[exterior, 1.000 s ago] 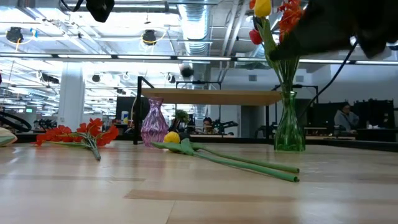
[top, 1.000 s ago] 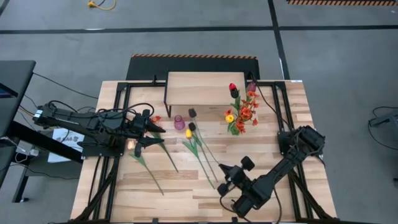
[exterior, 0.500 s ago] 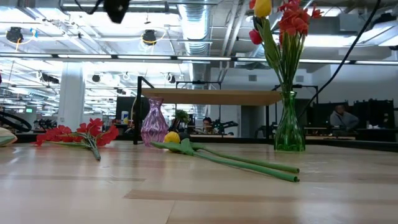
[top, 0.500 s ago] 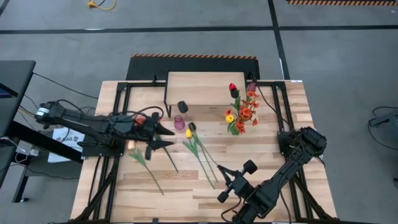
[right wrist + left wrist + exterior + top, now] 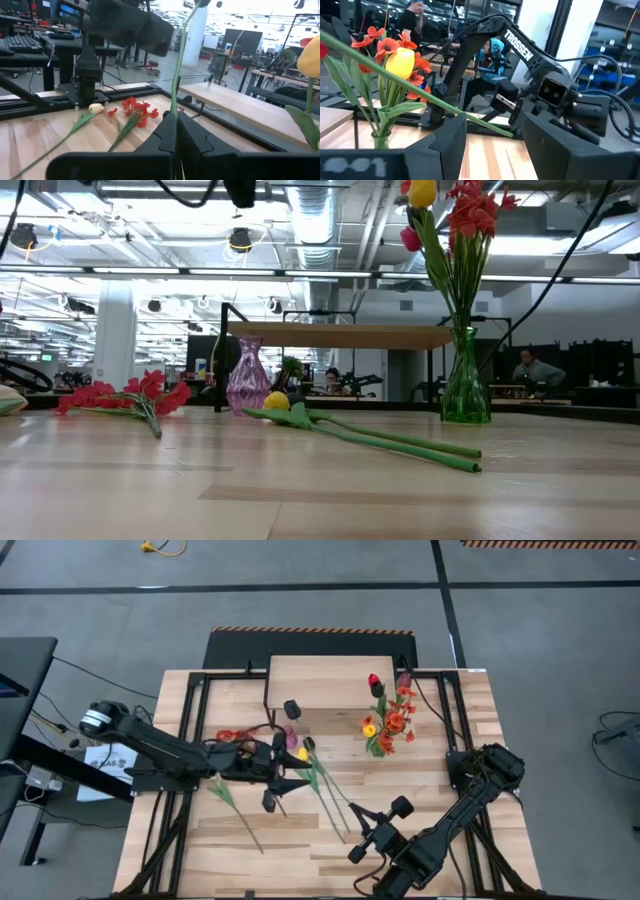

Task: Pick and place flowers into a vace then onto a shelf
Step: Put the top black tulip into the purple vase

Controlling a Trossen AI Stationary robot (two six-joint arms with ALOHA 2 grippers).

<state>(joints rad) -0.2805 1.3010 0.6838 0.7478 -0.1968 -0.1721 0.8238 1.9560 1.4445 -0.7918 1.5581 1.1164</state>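
Observation:
My right gripper (image 5: 358,820), near the table's front, is shut on a dark maroon tulip whose head (image 5: 292,708) is raised near the shelf (image 5: 320,685). Its stem (image 5: 420,90) slants across just ahead of my open left gripper (image 5: 288,772), which points level toward the table's right. I see no touch between them. A green glass vase (image 5: 465,385) with several flowers stands right of a small pink vase (image 5: 247,375). A yellow tulip (image 5: 277,401) lies flat on the table. My right gripper pinches the maroon tulip's thin green stem (image 5: 174,107) between its two shut fingers, near the stem's lower end. The stem rises out of the fingertips and slants up and away toward the shelf. The whole flower is lifted clear of the table.
A red blossom spray (image 5: 125,395) and a cream tulip (image 5: 96,107) lie on the table's left half. Two long stems (image 5: 400,445) run from the yellow tulip toward the near right. People sit in the room beyond the table.
My left gripper has travelled toward the table's right, rising a little and turning slightly. My right gripper first rose and rolled, then held still. The maroon tulip's head has swung toward the shelf and the table's left.

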